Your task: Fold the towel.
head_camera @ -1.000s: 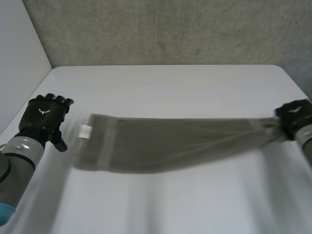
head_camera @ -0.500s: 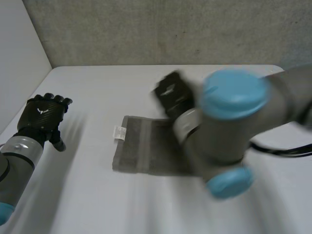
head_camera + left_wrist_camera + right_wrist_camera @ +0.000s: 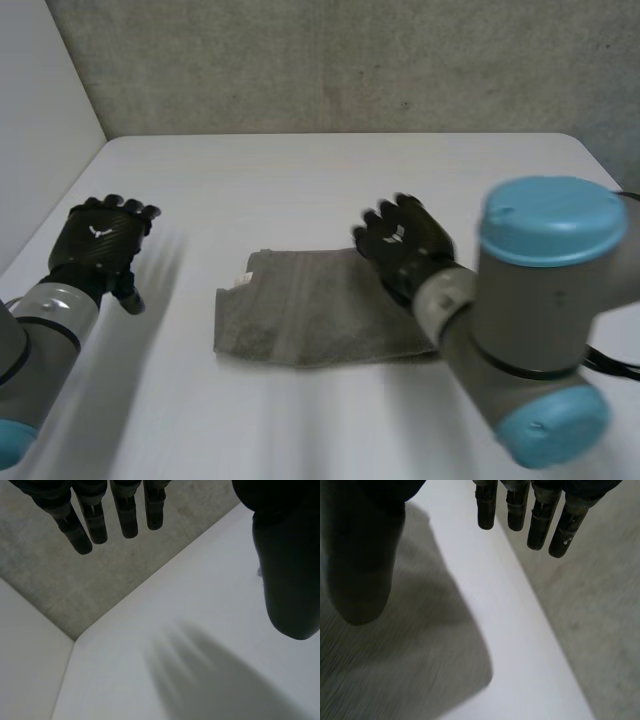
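Observation:
A grey-green towel (image 3: 300, 318) lies folded over on the white table (image 3: 300, 180), near its middle. My right hand (image 3: 405, 245) hovers over the towel's right part with fingers straight and nothing in them. In the right wrist view its fingers (image 3: 540, 520) and thumb (image 3: 362, 565) stand apart above the towel (image 3: 395, 665), whose corner lies under the palm. My left hand (image 3: 100, 245) is open at the table's left side, well apart from the towel. Its fingers (image 3: 95, 520) hang straight over bare table (image 3: 200, 630).
The table's far edge meets a grey concrete wall (image 3: 340, 60). A white wall (image 3: 40, 130) runs along the left side. My right arm's big joint with light-blue caps (image 3: 545, 330) stands over the table's right front.
My right hand carried the towel's right end across to the left, laid it over the rest, and let go. The towel now lies about half as long. The left hand barely moved.

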`<control>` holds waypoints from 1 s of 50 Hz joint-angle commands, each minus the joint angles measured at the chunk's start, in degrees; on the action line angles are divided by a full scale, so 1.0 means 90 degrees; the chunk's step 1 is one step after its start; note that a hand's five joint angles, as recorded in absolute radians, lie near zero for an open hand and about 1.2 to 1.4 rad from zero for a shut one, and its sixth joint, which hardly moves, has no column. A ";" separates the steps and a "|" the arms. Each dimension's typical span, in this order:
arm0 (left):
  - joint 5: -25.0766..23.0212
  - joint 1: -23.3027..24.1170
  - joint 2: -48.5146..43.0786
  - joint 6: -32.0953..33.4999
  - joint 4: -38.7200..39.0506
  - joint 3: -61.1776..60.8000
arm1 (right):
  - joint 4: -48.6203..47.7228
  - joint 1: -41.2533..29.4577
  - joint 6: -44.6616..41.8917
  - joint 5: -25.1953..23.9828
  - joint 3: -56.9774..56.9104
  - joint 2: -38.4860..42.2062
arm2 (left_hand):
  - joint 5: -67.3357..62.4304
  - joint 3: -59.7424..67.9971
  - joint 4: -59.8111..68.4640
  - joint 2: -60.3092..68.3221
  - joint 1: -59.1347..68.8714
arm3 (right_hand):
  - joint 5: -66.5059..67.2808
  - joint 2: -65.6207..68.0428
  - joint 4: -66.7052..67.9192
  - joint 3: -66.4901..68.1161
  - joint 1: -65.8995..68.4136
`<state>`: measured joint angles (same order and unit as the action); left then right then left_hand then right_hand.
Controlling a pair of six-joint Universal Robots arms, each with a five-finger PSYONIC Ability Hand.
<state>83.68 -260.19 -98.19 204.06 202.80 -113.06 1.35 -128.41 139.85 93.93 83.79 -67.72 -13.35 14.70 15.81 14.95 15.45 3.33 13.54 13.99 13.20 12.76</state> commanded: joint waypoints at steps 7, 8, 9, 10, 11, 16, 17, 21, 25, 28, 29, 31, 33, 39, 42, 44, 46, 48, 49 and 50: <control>-0.0001 0.1302 -0.0125 0.0031 -0.0014 -0.0016 | -0.0980 0.1524 -0.0149 -0.0964 0.2194 -0.0249 | 0.1235 -0.0274 -0.0398 -0.0301 -0.0357 | 0.1639 0.1616 0.1566 0.1654 0.1702; 0.0009 0.1418 -0.0183 0.0022 -0.0014 -0.0026 | -0.1125 0.1562 -0.0187 -0.0984 0.2252 -0.0220 | 0.1254 -0.0293 -0.0416 -0.0320 -0.0375 | 0.2620 0.2596 0.2547 0.2635 0.2683; 0.0019 0.1487 -0.0222 0.0031 -0.0014 -0.0035 | -0.1213 0.1563 -0.0197 -0.0994 0.2262 -0.0191 | 0.1272 -0.0311 -0.0435 -0.0339 -0.0394 | 0.3962 0.3939 0.3889 0.3977 0.4025; 0.0019 0.1488 -0.0223 0.0031 -0.0014 -0.0035 | -0.1214 0.1563 -0.0197 -0.0994 0.2262 -0.0190 | 0.1272 -0.0311 -0.0435 -0.0339 -0.0394 | 0.3975 0.3952 0.3903 0.3990 0.4038; 0.0038 0.1526 -0.0223 0.0031 -0.0014 -0.0064 | -0.1253 0.1563 -0.0197 -0.0994 0.2243 -0.0123 | 0.1291 -0.0330 -0.0453 -0.0357 -0.0413 | 0.4993 0.4970 0.4920 0.5008 0.5056; 0.0048 0.1517 -0.0174 0.0031 -0.0014 -0.0123 | -0.1263 0.1582 -0.0188 -0.0925 0.2058 0.0122 | 0.1291 -0.0330 -0.0454 -0.0358 -0.0413 | 0.7407 0.7384 0.7335 0.7422 0.7471; 0.0058 0.1507 -0.0145 0.0031 -0.0014 -0.0123 | -0.1253 0.1592 -0.0159 -0.0916 0.1970 0.0132 | 0.1291 -0.0330 -0.0454 -0.0358 -0.0413 | 0.7407 0.7384 0.7335 0.7422 0.7471; 0.0067 0.1478 -0.0086 0.0031 -0.0014 -0.0123 | -0.1243 0.1582 -0.0100 -0.0886 0.1793 0.0005 | 0.1310 -0.0349 -0.0472 -0.0376 -0.0432 | 0.7407 0.7384 0.7335 0.7422 0.7471; 0.0097 0.1458 0.0099 0.0031 -0.0014 -0.0104 | -0.1185 0.1495 -0.0109 -0.0876 0.1521 -0.0599 | 0.1328 -0.0367 -0.0491 -0.0395 -0.0450 | 0.7407 0.7384 0.7335 0.7422 0.7471; 0.0097 0.1449 0.0187 0.0012 -0.0014 -0.0065 | -0.0942 0.1446 -0.0129 -0.0838 0.1267 -0.0639 | 0.1329 -0.0367 -0.0491 -0.0395 -0.0450 | 0.7407 0.7384 0.7335 0.7422 0.7471; 0.0097 0.1449 0.0187 0.0012 -0.0014 -0.0065 | -0.0941 0.1446 -0.0129 -0.0837 0.1266 -0.0639 | 0.1329 -0.0367 -0.0491 -0.0395 -0.0450 | 0.7407 0.7384 0.7335 0.7422 0.7471; 0.0097 0.1439 0.0207 -0.0008 -0.0014 -0.0045 | -0.0677 0.1426 -0.0070 -0.0818 0.1217 -0.0649 | 0.1329 -0.0367 -0.0491 -0.0395 -0.0450 | 0.5078 0.5055 0.5005 0.5093 0.5141; 0.0087 0.1439 0.0236 -0.0008 -0.0014 -0.0055 | -0.0472 0.1339 0.0162 -0.0896 0.1363 -0.0708 | 0.1329 -0.0367 -0.0491 -0.0395 -0.0450 | 0.3025 0.3001 0.2952 0.3040 0.3088; 0.0058 0.1429 0.0217 -0.0017 -0.0005 -0.0114 | -0.0697 0.1407 0.0623 -0.1052 0.1979 -0.0708 | 0.1329 -0.0367 -0.0491 -0.0395 -0.0450 | 0.2013 0.1990 0.1940 0.2028 0.2076; 0.0058 0.1429 0.0197 -0.0027 -0.0005 -0.0133 | -0.1068 0.1436 0.0701 -0.1355 0.2467 -0.0698 | 0.1347 -0.0386 -0.0510 -0.0414 -0.0469 | 0.2013 0.1990 0.1940 0.2028 0.2076; 0.0058 0.1429 0.0158 -0.0027 0.0005 -0.0133 | -0.1369 0.1679 0.0721 -0.1598 0.2837 -0.0669 | 0.1347 -0.0386 -0.0510 -0.0414 -0.0469 | 0.1975 0.1952 0.1903 0.1990 0.2039; 0.0058 0.1429 0.0148 -0.0037 0.0015 -0.0133 | -0.1477 0.1873 0.0759 -0.1725 0.2954 -0.0649 | 0.1347 -0.0386 -0.0510 -0.0414 -0.0469 | 0.1994 0.1971 0.1921 0.2009 0.2057; 0.0058 0.1429 0.0139 -0.0027 0.0015 -0.0133 | -0.1584 0.2020 0.0779 -0.1813 0.3014 -0.0620 | 0.1347 -0.0386 -0.0510 -0.0414 -0.0469 | 0.2031 0.2008 0.1958 0.2046 0.2094; 0.0058 0.1429 0.0138 -0.0027 0.0015 -0.0133 | -0.1643 0.2070 0.0789 -0.1891 0.3033 -0.0581 | 0.1347 -0.0386 -0.0510 -0.0414 -0.0469 | 0.2087 0.2064 0.2014 0.2102 0.2150; 0.0058 0.1429 0.0138 -0.0027 0.0015 -0.0133 | -0.1644 0.2071 0.0789 -0.1892 0.3034 -0.0581 | 0.1347 -0.0386 -0.0510 -0.0414 -0.0469 | 0.2087 0.2064 0.2015 0.2102 0.2151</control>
<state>84.19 -247.32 -96.67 203.81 202.86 -114.26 -10.50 -113.12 146.65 79.68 108.79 -73.71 -13.35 14.70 15.81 14.95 15.45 21.90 34.24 33.31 33.13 33.30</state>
